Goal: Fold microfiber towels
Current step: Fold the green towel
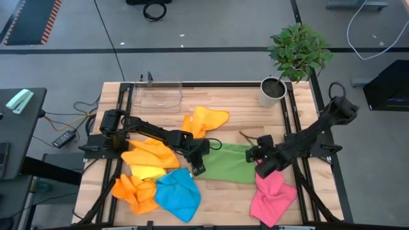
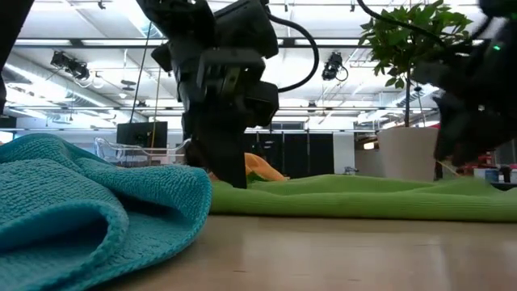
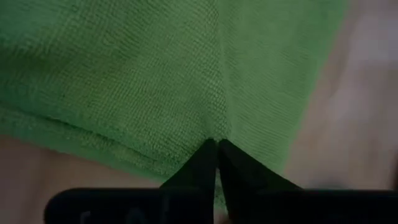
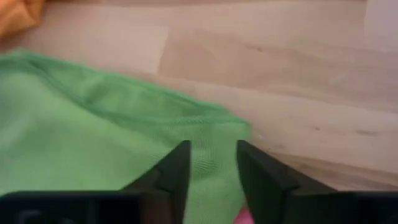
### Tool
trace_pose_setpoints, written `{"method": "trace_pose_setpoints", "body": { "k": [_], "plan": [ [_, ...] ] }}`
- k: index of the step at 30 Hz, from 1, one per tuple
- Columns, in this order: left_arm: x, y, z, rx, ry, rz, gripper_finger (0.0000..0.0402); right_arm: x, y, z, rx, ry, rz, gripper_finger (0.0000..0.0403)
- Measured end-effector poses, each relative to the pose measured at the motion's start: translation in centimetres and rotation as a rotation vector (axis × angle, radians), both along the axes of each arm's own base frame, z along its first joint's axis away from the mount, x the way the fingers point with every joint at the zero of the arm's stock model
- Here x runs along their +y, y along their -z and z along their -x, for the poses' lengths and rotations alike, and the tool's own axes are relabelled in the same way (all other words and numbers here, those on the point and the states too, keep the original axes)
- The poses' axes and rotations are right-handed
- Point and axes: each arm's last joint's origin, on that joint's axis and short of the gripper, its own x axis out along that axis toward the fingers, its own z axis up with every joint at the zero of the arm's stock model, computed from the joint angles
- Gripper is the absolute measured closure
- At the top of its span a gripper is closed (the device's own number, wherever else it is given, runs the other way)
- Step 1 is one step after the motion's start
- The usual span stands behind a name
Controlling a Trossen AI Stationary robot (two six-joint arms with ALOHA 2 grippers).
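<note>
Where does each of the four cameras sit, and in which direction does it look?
High view: above the table, looking straight down; both arms show, and the green towel between them.
Low view: at table-top height, looking level across; the blue towel is nearest, an arm descends from above.
Left wrist view: on the left arm; left gripper pinches green cloth.
Right wrist view: on the right arm; right gripper open over a green corner.
All four share the green towel.

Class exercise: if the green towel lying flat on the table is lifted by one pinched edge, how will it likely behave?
The green towel will probably sag and drape, since it already wrinkles where the left gripper pinches it. It looks light, a thin layer on the table. Its nubby weave likely resists slipping from the fingers.
</note>
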Motion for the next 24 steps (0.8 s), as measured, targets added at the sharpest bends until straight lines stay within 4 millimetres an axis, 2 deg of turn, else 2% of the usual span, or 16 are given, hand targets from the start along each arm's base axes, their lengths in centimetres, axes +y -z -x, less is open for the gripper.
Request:
{"method": "trace_pose_setpoints", "body": {
  "k": [3,6,9,12,15,17,22,24],
  "plan": [
    [-0.3,-0.2,-0.2,-0.001,0.024,0.123,0.0357,-0.6,-1.5,0.1,-0.038,-0.05,-0.032,0.021],
    [0.1,-1.2,-0.8,-0.051,0.075,0.241,0.0351,0.0,-2.7,0.1,-0.137,-0.108,-0.115,0.018],
    [1.4,-3.8,-1.6,-0.148,0.07,0.262,0.035,2.0,-3.5,-0.7,-0.299,-0.188,-0.21,0.0171],
    [3.2,-7.3,-1.6,-0.274,0.063,0.211,0.0357,3.9,-2.7,-1.5,-0.352,-0.217,-0.258,0.0178],
    [4.8,-9.6,-0.6,-0.332,-0.001,0.051,0.0375,5.2,-0.5,-2.0,-0.292,-0.197,-0.258,0.0209],
    [5.5,-9.8,-0.3,-0.33,-0.013,-0.046,0.0391,6.0,0.8,-2.0,-0.249,-0.209,-0.261,0.0246],
    [5.9,-7.4,0.2,-0.199,0.021,-0.113,0.0391,7.1,2.8,-2.4,-0.222,-0.235,-0.265,0.0376],
    [6.3,-6.4,0.6,-0.117,-0.007,-0.2,0.0393,7.2,3.4,-2.4,-0.189,-0.248,-0.255,0.0392]
  ]
}}
